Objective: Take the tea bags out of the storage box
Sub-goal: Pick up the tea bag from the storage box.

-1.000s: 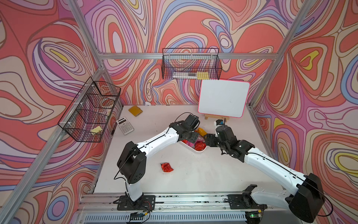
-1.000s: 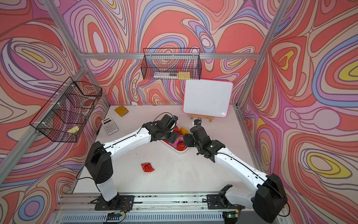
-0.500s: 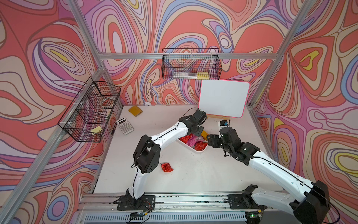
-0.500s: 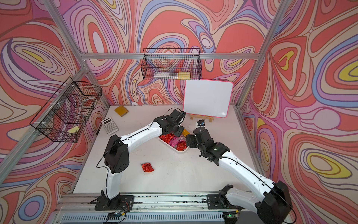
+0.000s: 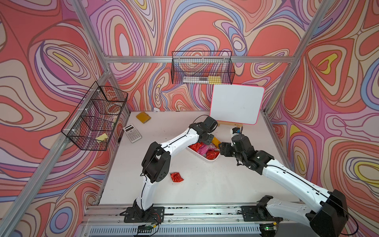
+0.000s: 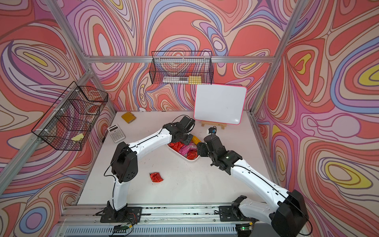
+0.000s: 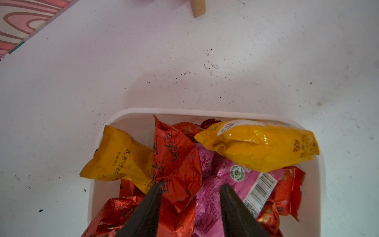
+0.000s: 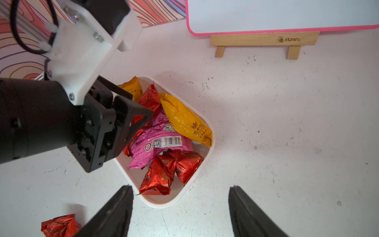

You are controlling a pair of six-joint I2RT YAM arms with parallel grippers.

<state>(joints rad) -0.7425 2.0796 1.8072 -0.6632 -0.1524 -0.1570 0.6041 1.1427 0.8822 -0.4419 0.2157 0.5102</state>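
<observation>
**Mid-pick: left arm over the box, going for a red one**

My read was that the unloading had barely started. One loose red foil sachet [image 5: 176,177] lay out on the white tabletop [image 5: 215,184], well apart from the box. The rest of the crinkly foil tea bags [image 8: 164,141] were piled in the shallow white plastic storage box [image 5: 202,157]. It sat mid-table, in front of the pink-edged whiteboard [image 5: 235,106].

The left gripper [image 7: 191,184] was over the box with its jaws partly apart. One fingertip [image 7: 158,190] hovered over a crumpled red foil sachet [image 7: 176,160] and the other sat over a long pink sachet [image 7: 238,178]. Nothing looked pinched from both sides, so I'd call it empty (the tips hid whatever was right under them, so I can't swear to it).

The right gripper [image 8: 180,187] hovered wide open at the box corner nearest its own arm, holding nothing.

The next move, I reckon, called for a squeeze on the red sachet's raised fold alone, without catching the pink one. After that, a straight lift, because the glossy yellow-orange sachet [image 7: 256,147] rested on top of the pile near the rim and could easily get dragged out. The box looked light enough to slide or tip, so the right gripper may need to steady its rim. Then the red one could go down beside the loose one.
</observation>
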